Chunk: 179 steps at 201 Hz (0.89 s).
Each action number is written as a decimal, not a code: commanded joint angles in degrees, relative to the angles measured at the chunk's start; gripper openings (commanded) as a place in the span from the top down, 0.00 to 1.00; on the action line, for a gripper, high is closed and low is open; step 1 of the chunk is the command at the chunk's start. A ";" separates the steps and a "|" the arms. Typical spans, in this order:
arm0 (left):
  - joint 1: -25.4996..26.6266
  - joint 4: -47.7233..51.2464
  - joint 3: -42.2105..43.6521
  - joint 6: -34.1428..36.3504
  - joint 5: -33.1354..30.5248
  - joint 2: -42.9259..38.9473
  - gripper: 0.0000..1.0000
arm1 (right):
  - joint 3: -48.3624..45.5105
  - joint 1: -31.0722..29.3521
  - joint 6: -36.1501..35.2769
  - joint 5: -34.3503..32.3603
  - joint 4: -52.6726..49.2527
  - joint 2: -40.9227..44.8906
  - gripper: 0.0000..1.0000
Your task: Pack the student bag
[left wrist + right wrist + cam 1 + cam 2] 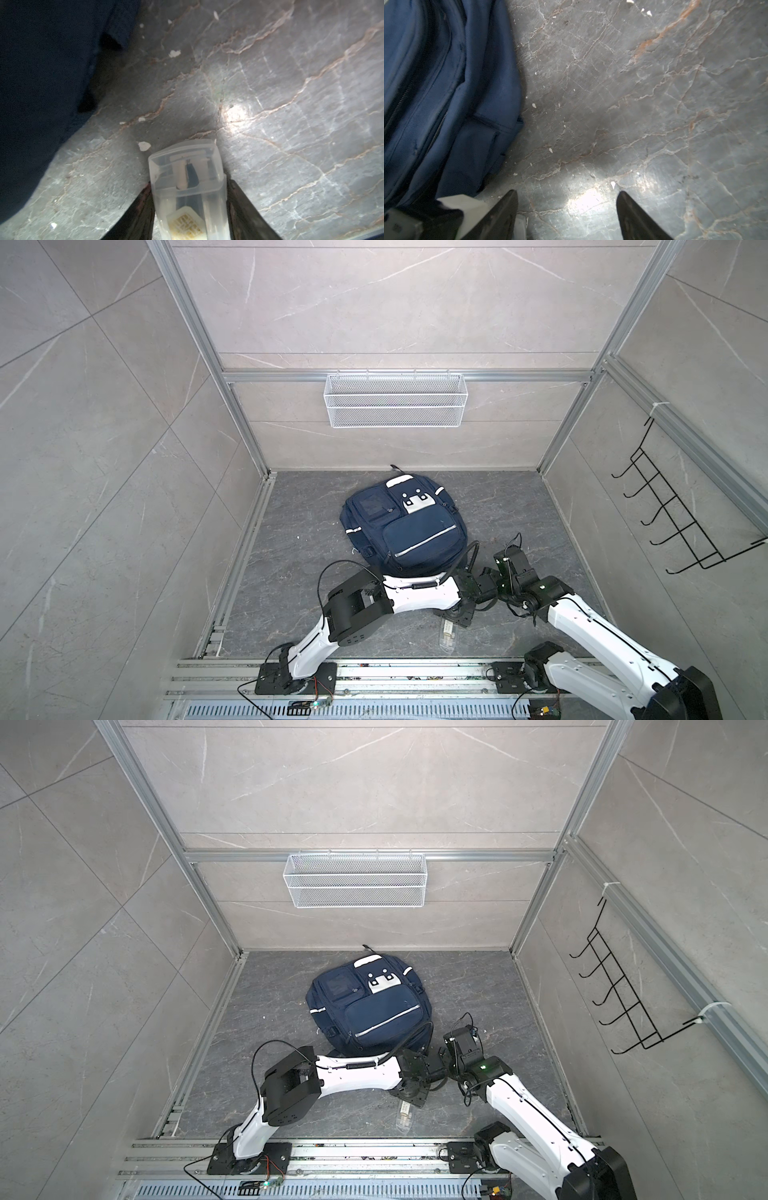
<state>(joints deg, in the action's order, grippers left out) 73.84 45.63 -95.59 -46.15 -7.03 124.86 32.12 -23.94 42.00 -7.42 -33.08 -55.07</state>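
**Box [187, 193] points at the bag [405, 526]**

In both top views the bag lies flat on the floor [291, 572]. The box [448, 635] lies near it, on the robot's side, its long way pointing at the bag.

In the left wrist view the left gripper [188, 182] has a finger close against each side of the box. I cannot tell if they squeeze it.

In the right wrist view the right gripper [566, 193] is wide apart and empty, beside the bag.

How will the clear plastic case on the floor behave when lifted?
The translucent rectangular plastic case looks rigid, so it probably keeps its shape between the fingers of the left gripper. Its smooth walls may slip. Small items visible inside could shift when tilted.
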 commanded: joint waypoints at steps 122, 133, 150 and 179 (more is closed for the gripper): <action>-3.25 -5.28 8.72 1.72 -3.85 -14.93 0.60 | -1.35 0.28 -3.28 4.17 3.35 2.56 0.24; -3.95 -5.75 9.51 2.05 -4.04 -16.76 0.60 | -1.52 0.27 -3.61 5.19 4.01 3.41 0.24; -5.51 -6.66 11.16 2.57 -4.09 -19.51 0.60 | -2.25 0.25 -4.04 7.24 5.42 5.12 0.24; -8.23 -7.97 13.25 3.79 -4.13 -23.90 0.60 | -4.82 0.29 -5.12 13.95 9.33 9.98 0.28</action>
<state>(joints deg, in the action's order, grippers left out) 67.90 39.22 -83.59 -44.64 -9.93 105.95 29.71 -23.86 38.72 0.27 -27.55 -48.82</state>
